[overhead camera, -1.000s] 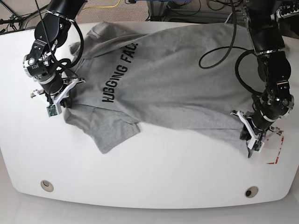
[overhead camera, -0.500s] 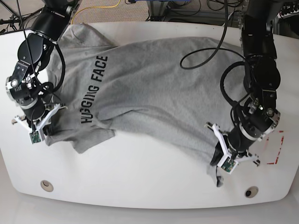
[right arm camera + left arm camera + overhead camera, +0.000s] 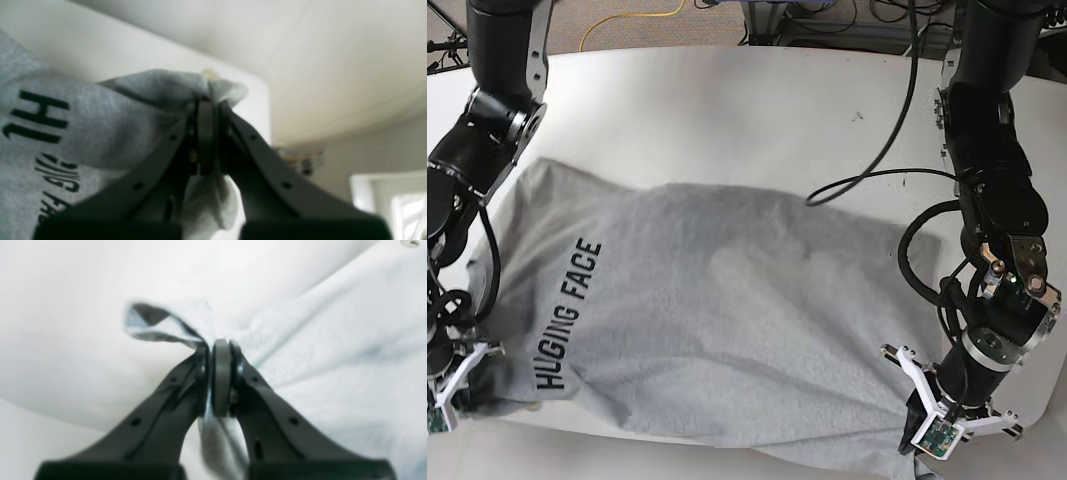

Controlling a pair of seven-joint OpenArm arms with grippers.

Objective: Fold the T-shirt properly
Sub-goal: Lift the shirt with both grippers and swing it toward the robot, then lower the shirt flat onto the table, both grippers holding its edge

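The T-shirt (image 3: 727, 320) is held up over the table, spread between both grippers and reaching the near edge. The left gripper (image 3: 220, 350) is clamped on a bunched fabric edge. The right gripper (image 3: 205, 106) is clamped on fabric beside the black lettering (image 3: 40, 120).

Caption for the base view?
Both tools, left and right, pinch the grey T-shirt well above the table.

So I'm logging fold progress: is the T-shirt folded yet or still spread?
Spread. The T-shirt is held open above the table, lettering up, pinched by the left gripper and right gripper.
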